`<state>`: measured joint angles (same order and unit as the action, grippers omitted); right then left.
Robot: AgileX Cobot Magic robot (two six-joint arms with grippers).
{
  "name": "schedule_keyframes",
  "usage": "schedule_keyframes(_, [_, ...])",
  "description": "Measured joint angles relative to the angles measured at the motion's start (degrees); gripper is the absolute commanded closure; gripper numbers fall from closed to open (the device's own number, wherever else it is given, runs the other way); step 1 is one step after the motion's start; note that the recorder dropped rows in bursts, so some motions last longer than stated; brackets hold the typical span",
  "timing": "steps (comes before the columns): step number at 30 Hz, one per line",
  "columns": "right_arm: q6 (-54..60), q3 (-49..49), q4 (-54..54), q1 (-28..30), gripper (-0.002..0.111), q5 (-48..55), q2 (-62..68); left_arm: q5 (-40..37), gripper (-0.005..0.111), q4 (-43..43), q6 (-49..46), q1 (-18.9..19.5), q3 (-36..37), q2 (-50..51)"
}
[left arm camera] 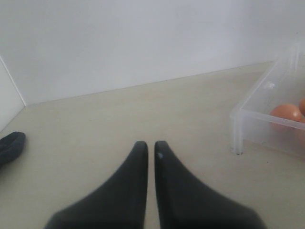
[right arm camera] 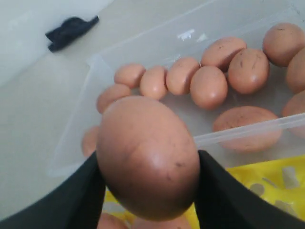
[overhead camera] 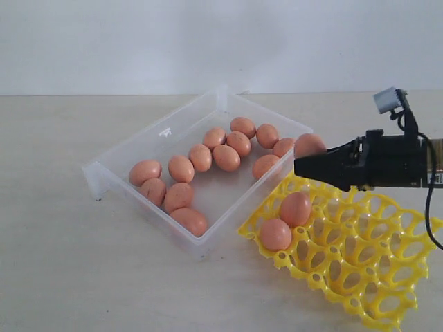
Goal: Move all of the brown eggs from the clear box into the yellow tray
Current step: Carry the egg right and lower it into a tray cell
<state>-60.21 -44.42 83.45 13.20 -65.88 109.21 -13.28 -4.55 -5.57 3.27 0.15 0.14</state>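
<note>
- Exterior view: the clear box [overhead camera: 166, 131] sits on the worktop [overhead camera: 69, 263], left of centre. About a dozen brown eggs [overhead camera: 200, 158] lie loose in it in a curved row.
- Exterior view: the yellow tray [overhead camera: 360, 277] lies just beside the box's near-right wall. Two seated eggs [overhead camera: 295, 209] occupy adjoining cups at the tray's left corner.
- Exterior view: the right tool [overhead camera: 306, 160] reaches in from the right and is clamped on the held egg [overhead camera: 309, 145]. It holds this egg in the air, over where the box's right corner meets the tray's far edge.
- Left wrist view: the left tool [left arm camera: 151, 149] has its fingers drawn to a thin slit with nothing between them. It is over bare worktop, well apart from a corner of the clear box [left arm camera: 238, 119].
- Right wrist view: the right tool [right arm camera: 148, 191] has one dark finger pressed to each side of the held egg [right arm camera: 147, 143]. Beyond lie the clear box [right arm camera: 248, 130] with its eggs, and part of the yellow tray [right arm camera: 271, 179].
</note>
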Motion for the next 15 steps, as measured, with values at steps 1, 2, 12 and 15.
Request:
schedule_keyframes(1, [1.99, 0.00, 0.00, -0.71, 0.108, 2.25, 0.16, 0.00, 0.103, 0.00, 0.00, 0.00, 0.00, 0.00])
schedule_keyframes(2, [3.20, 0.00, 0.00, -1.17, 0.108, 5.07, 0.41, 0.00, 0.103, 0.00, 0.00, 0.00, 0.00, 0.00])
schedule_keyframes(12, [5.70, -0.04, -2.88, -1.26, 0.108, 14.76, 2.13, 0.00, 0.103, 0.00, 0.00, 0.00, 0.00, 0.00])
schedule_keyframes(15, [4.86, -0.04, -2.88, -1.26, 0.108, 14.34, 2.24, 0.00, 0.103, 0.00, 0.00, 0.00, 0.00, 0.00])
